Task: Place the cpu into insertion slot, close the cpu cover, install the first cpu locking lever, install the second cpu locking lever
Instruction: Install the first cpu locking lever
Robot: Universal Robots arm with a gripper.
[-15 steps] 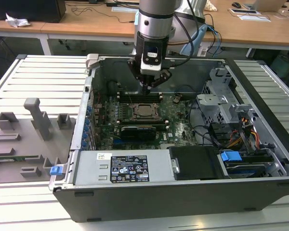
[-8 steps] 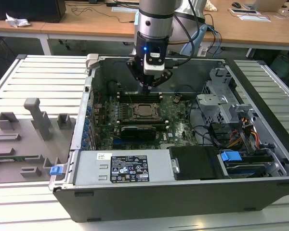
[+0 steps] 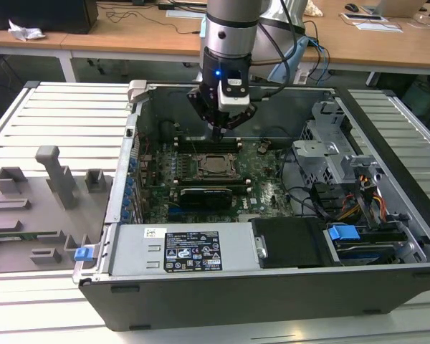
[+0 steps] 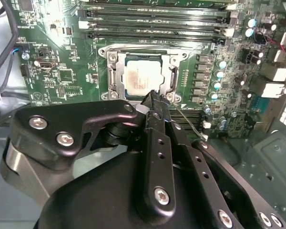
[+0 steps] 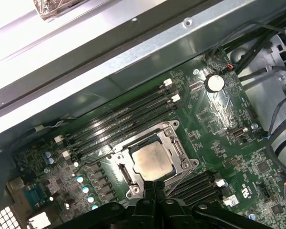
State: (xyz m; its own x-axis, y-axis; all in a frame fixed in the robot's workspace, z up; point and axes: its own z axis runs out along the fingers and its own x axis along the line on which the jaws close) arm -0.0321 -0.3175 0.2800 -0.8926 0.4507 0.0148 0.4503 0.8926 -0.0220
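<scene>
At centre of the exterior view, inside the open grey metal computer case (image 3: 272, 301), the black two-finger tool (image 3: 218, 131) hangs tip-down over the green circuit board (image 3: 265, 183). The small square silver-topped cpu (image 3: 215, 165) sits just below the tips in frame.

In both wrist views the tool (image 4: 155, 98) (image 5: 156, 183) is narrow: fingers pressed together, nothing seen btwn them. The cpu (image 4: 142, 78) (image 5: 153, 161) is seated in the silver-rimmed square insertion slot (image 4: 143, 49), w/ the thin silver frame-plate cpu cover (image 4: 118, 76) lying flat round it.

Key relation: the tips hover above the board, behind the middle of the slot's back edge, a few cm from a thin wire locking lever (image 4: 188, 124) whose long axis slants away from the slot. Neither touching nor latched.

Nearby: long black memory slots (image 4: 152, 24) across the slot from the tool, and a long black expansion card (image 3: 204, 195) lower in the exterior view. Nothing stands btwn tips and lever.
</scene>
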